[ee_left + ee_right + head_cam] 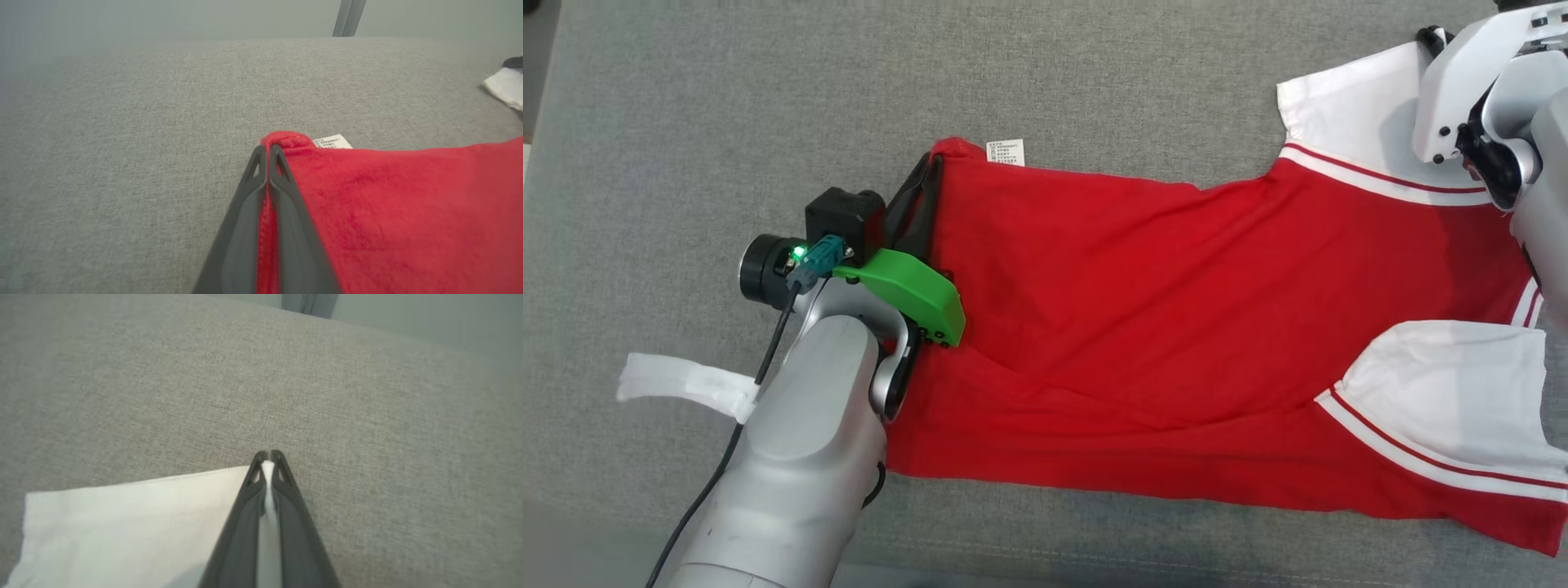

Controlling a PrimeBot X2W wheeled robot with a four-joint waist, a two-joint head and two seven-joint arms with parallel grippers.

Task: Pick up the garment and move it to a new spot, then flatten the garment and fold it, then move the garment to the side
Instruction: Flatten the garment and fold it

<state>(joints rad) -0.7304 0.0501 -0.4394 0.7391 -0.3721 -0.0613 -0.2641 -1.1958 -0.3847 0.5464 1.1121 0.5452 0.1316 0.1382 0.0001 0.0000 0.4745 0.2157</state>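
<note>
**Left gripper (267, 149) on the hem corner, right gripper (269, 455) on a sleeve: both along one edge**

Left gripper is clamped on the red shirt (1143, 310) at its upper-left hem corner; red cloth runs between the closed fingers, and the white label (1005, 152) sits just beside the tips. Right gripper is closed on the edge of the white sleeve (1347, 106) at the upper right of the head view, with white cloth pinched up to the tips.

The shirt lies fairly flat on the grey fabric surface (1094, 73). Its long axis runs left to right across the frame, hem at the left, sleeves and shoulders at the right. Both holds sit on the upper long edge, one near each end, so neither arm needs to reach further. The free long edge lies toward the bottom of the frame, with the second sleeve (1445, 392) at lower right.

A fold, by my reading, would carry the held edge down the frame onto that free edge. In the way: the left forearm (809, 425) rests over the lower hem, and the right arm's housing (1462, 82) overhangs the shoulder. A white strip (686, 380) on the left arm's cable lies at lower left, apart from the shirt.
</note>
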